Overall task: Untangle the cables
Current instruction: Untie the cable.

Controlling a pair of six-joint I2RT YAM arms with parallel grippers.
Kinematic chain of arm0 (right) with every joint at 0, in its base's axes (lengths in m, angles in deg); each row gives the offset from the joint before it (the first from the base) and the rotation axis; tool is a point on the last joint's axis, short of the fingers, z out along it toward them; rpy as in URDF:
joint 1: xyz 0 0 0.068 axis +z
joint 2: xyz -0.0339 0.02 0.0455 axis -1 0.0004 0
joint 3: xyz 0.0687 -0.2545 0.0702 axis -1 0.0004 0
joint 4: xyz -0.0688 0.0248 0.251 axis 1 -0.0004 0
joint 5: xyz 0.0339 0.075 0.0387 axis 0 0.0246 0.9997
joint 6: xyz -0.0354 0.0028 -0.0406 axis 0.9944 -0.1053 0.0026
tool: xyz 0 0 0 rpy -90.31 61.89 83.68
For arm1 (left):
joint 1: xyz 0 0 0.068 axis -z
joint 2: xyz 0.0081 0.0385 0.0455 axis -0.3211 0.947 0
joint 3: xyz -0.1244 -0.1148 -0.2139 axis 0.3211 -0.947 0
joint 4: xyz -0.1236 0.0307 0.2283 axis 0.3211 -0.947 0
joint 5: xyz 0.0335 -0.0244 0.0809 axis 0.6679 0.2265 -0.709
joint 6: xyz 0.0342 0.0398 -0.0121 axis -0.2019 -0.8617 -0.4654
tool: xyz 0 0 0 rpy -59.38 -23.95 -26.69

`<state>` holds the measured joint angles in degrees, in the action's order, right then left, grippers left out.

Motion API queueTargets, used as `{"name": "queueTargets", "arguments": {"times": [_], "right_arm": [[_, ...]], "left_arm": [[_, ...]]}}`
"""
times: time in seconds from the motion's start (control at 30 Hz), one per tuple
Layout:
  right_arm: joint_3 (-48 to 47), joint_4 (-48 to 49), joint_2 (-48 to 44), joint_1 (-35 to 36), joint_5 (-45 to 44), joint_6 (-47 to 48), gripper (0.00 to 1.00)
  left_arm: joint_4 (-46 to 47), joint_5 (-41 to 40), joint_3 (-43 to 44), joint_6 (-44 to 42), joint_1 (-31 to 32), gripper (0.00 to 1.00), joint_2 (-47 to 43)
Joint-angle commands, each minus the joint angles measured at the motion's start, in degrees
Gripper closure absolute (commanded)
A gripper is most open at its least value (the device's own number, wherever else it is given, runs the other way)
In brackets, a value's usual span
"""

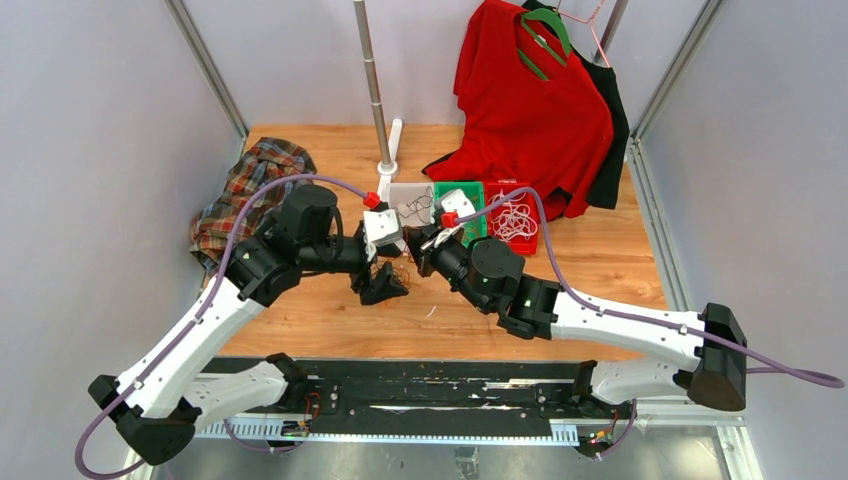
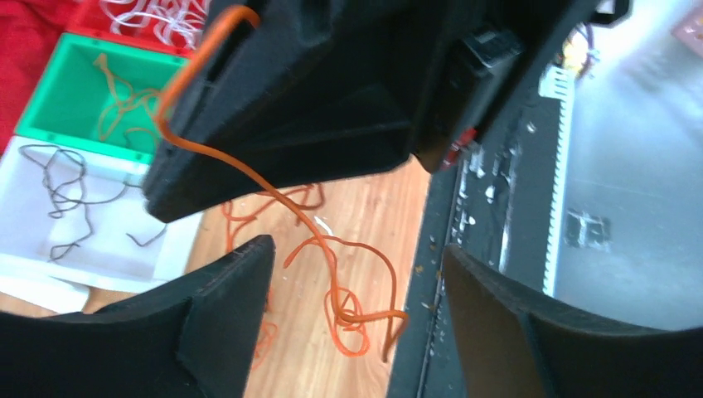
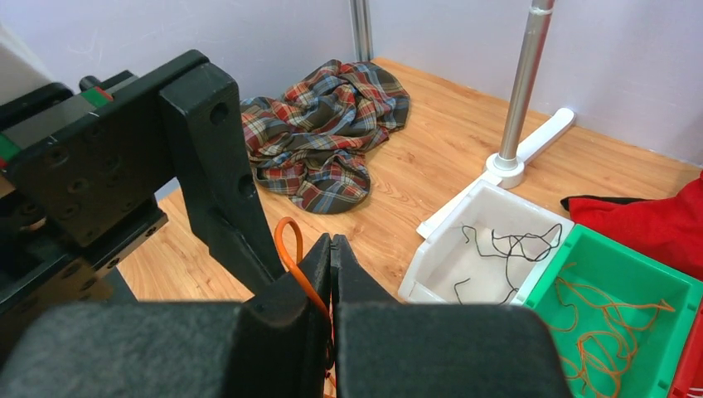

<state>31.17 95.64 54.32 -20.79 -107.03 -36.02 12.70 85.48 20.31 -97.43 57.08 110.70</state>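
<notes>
My right gripper [image 3: 332, 242] is shut on an orange cable [image 3: 289, 240], which loops out beside its fingertips. In the left wrist view the cable [image 2: 315, 240] hangs from the right gripper's black fingers [image 2: 273, 108] down to a knotted loop [image 2: 356, 319] above the wooden table. My left gripper [image 2: 356, 249] is open, its fingers either side of the hanging cable without touching it. From above, the two grippers meet at table centre, left [image 1: 383, 285] and right [image 1: 425, 260]. More orange loops [image 2: 265, 203] lie on the table.
A white bin [image 3: 431, 257] holds black cables [image 3: 506, 245], a green bin [image 3: 663, 290] holds orange-brown cables [image 3: 609, 323], and a red bin [image 1: 540, 232] holds white cables [image 1: 515, 217]. A plaid cloth [image 1: 245, 190], a metal pole [image 1: 372, 75] and hanging red and black shirts [image 1: 530, 110] stand behind.
</notes>
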Motion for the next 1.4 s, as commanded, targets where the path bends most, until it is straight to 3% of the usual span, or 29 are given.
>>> {"name": "queueTargets", "arguments": {"times": [0.0, 0.17, 0.27, 0.3, 0.4, 0.57, 0.73, 0.87, 1.07, 1.37], "right_arm": [[-1.88, -0.5, 0.7, -0.46, -2.07, -0.79, 0.99], [0.14, 0.46, -0.29, -0.46, -5.81, 0.13, 0.99], [0.89, 0.89, -0.55, -0.5, -5.89, 0.32, 0.99], [0.93, 0.84, -0.56, -0.46, -5.72, 0.35, 0.99], [1.5, 0.81, -0.7, -0.48, -6.05, 0.35, 0.99], [3.55, 2.4, -1.53, -0.63, -7.15, 1.4, 0.95], [5.13, 4.27, 0.08, -1.85, -5.96, 0.92, 0.9], [6.49, 4.83, 1.63, -3.07, -5.38, -0.88, 0.88], [8.99, 6.81, 3.21, -5.26, -3.15, -4.33, 0.74], [16.89, 12.01, 5.39, -6.25, -3.58, -8.5, 0.7]], "left_arm": [[11.23, -7.0, -2.51, 8.36, 0.35, 0.27, -2.81], [11.7, -12.45, -2.13, 9.48, 0.36, 0.51, -3.82], [10.65, -15.12, -1.34, 7.81, 0.33, 0.76, -3.58], [10.43, -15.04, -1.2, 7.46, 0.34, 0.86, -3.51], [7.96, -11.99, 0.72, 5.68, 0.38, 0.99, -2.67], [-6.95, -0.65, 9.73, -4.23, 0.32, 0.99, 1.24], [-16.02, 6.45, 18.57, -8.05, 0.43, 1.0, 4.41], [-18.57, 10.5, 24.8, -7.85, 0.33, 1.0, 6.66], [-18.52, 12.72, 30.82, -7.66, 0.33, 1.0, 8.43], [-18.57, 11.96, 42.44, -7.73, 0.33, 1.0, 11.19]]}}
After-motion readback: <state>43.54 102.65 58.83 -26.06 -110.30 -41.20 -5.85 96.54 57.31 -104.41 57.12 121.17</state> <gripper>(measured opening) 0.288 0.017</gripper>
